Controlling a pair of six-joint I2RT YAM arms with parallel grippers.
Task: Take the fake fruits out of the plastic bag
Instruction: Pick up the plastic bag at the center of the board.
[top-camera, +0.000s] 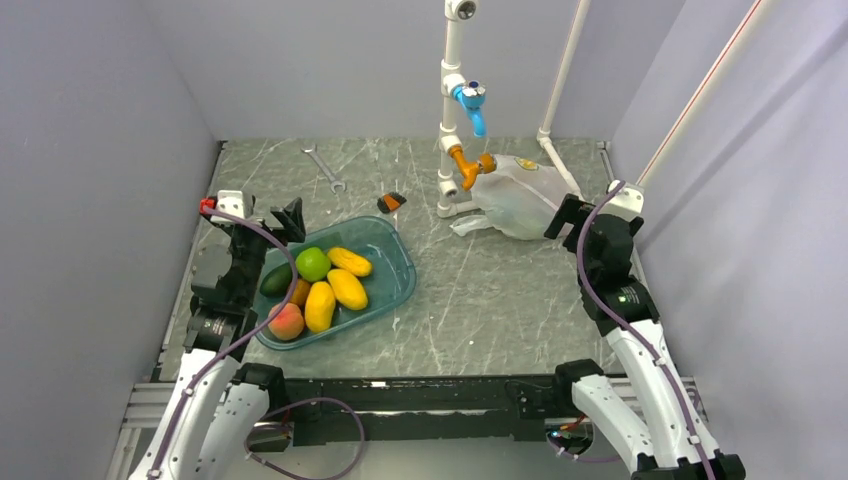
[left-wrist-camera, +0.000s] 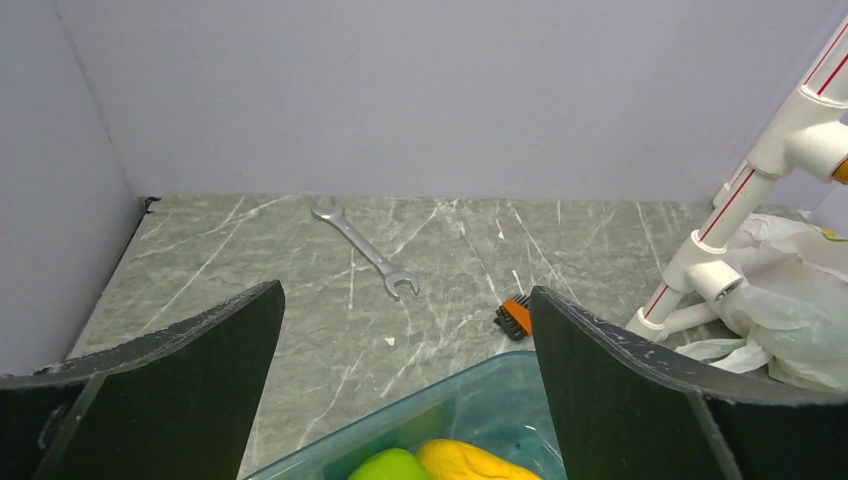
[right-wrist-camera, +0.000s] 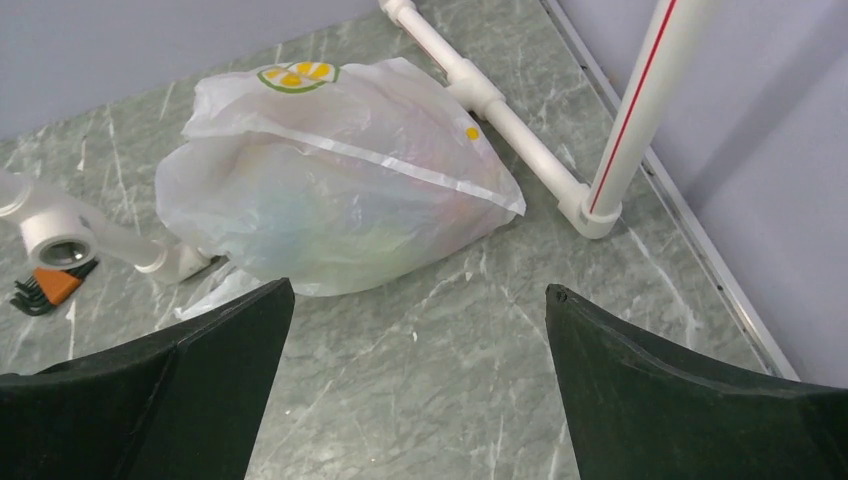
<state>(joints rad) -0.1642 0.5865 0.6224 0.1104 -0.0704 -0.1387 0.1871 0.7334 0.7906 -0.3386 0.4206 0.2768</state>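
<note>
Translucent white film hides most of the load. The plastic bag lies full on its side at the far right of the table, pressed against the white pipe frame. The fake fruits show only as faint green, pink and yellow smudges inside, and several others lie in the teal tray. The right gripper hovers just on the near side of the bag, fingers spread as wide as they go and holding nothing. The left gripper is well apart from the bag, over the far rim of the teal tray, just as wide and also empty.

The likeliest slip is a pinch that catches film alone, so the whole bag drags or lifts with the fruits inside. The film could also snag on the pipe frame, or a finger could knock the frame. Tipping the bag could send the round, glossy fruits rolling across the stone. The loose handles lie by the pipe's foot, and I cannot tell where the mouth opens, so a grasp at the wrong end would achieve nothing.

The right wrist view best shows the tints through the film and the printed logo. Only the overhead view shows both arms at once and all the fruit already lying in the tray. The left wrist view shows the wrench and the hex keys close up, but only an edge of the bag.
</note>
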